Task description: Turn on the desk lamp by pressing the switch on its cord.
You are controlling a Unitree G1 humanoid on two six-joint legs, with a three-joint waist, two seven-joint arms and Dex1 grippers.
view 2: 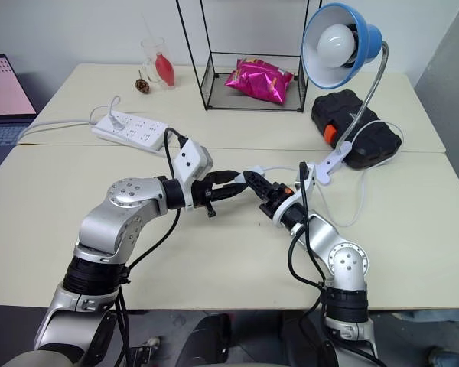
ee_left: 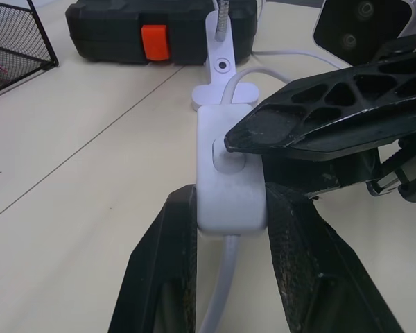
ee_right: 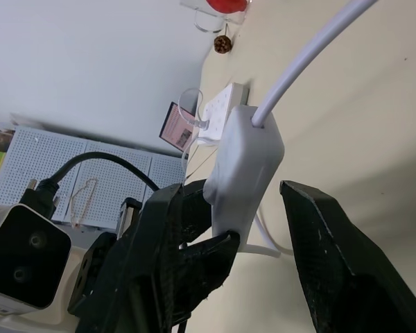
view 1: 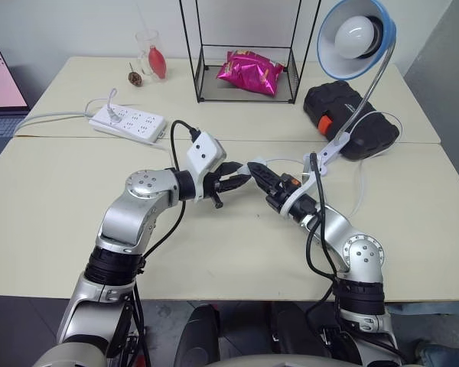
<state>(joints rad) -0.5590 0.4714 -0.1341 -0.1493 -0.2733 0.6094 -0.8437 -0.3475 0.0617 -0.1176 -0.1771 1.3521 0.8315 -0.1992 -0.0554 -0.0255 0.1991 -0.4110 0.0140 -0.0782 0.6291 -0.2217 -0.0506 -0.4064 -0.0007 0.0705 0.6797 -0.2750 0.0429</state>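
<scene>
Held well above the cream bench (view 1: 61, 229), near the white clamp foot of the blue-shaded desk lamp (view 1: 357, 38), the small flat white oblong switch (ee_left: 229, 173) is clamped edgewise in the left pincer (ee_left: 229, 229); the half-open right pincer (ee_right: 256, 229) has one finger (ee_left: 319, 121) on its round button. Being light, rigid, smooth plastic, it is judged best gripped by its long edges.

Blue desk lamp (view 1: 357, 37), white switch (ee_left: 230, 173)

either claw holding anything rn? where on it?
Left claw grips the switch by its long sides, at the near end. Right claw is open, one fingertip on the switch's button, holding nothing.
</scene>
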